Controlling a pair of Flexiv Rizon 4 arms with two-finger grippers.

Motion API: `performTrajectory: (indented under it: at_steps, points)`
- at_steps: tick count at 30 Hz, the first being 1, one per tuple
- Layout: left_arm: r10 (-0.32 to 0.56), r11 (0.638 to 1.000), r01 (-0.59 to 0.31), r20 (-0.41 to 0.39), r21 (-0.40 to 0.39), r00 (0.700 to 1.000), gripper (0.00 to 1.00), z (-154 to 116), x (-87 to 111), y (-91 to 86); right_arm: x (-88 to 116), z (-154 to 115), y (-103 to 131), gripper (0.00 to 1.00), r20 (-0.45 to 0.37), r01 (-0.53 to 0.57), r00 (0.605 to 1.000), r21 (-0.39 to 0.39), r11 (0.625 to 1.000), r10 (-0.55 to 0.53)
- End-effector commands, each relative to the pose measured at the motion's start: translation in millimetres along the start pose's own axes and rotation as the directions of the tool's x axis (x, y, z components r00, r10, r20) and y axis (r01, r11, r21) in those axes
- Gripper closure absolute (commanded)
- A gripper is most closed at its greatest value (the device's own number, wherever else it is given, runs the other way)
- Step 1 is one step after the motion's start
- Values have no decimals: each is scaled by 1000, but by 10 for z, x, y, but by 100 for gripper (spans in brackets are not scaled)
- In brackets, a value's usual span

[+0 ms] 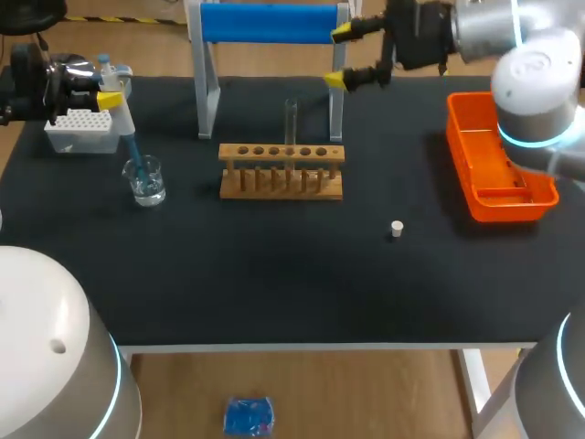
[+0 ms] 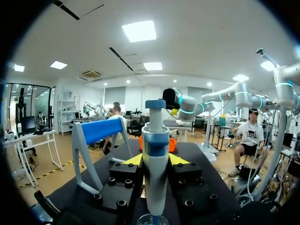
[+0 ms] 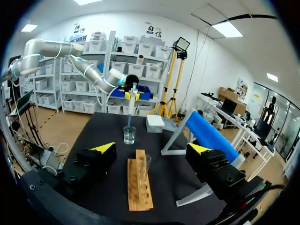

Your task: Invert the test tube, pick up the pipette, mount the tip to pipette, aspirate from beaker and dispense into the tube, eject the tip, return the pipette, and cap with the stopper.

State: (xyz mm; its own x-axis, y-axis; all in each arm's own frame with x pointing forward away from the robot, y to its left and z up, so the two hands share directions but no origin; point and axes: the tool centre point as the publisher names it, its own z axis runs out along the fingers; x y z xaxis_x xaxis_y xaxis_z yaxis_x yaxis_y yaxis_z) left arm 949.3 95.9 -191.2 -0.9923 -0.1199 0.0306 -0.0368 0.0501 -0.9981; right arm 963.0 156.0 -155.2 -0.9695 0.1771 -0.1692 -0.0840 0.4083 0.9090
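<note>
Gripped by the left gripper (image 2: 155, 160) between its yellow-tipped fingers, the white-and-blue plastic pipette (image 2: 154, 173) dips its tip into the clear glass beaker (image 1: 146, 180) directly below, while the right gripper (image 3: 152, 149), jaws wide and holding nothing, hangs short of the clear glass test tube (image 3: 143, 169) upright in the wooden rack (image 3: 138, 187) ahead.
</note>
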Motion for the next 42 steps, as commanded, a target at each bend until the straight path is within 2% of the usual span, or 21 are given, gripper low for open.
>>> performTrajectory:
  at_steps: [1,8,14,19,27,42]
  points:
    - [0,1000,0,-2,-1,1000,100,-2,-5,-4,75,-25,-293,0,5,-18,1000,-32,999,19]
    - [0,1000,0,-2,-1,1000,100,-2,-5,-4,67,47,-590,0,-56,-24,998,-22,999,23]
    - [0,1000,0,-2,-1,1000,100,-2,-5,-4,-12,142,-742,0,-109,-17,994,-15,1000,15]
    - [0,1000,0,-2,-1,1000,100,-2,-5,-4,-63,226,-808,0,-161,-2,987,-14,1000,0]
    - [0,1000,0,-2,-1,1000,100,-2,-5,-4,-28,326,-926,0,-234,18,972,5,1000,-17]
    - [0,1000,0,-2,-1,1000,100,-2,-5,-4,95,276,-982,0,-285,41,958,6,999,-37]
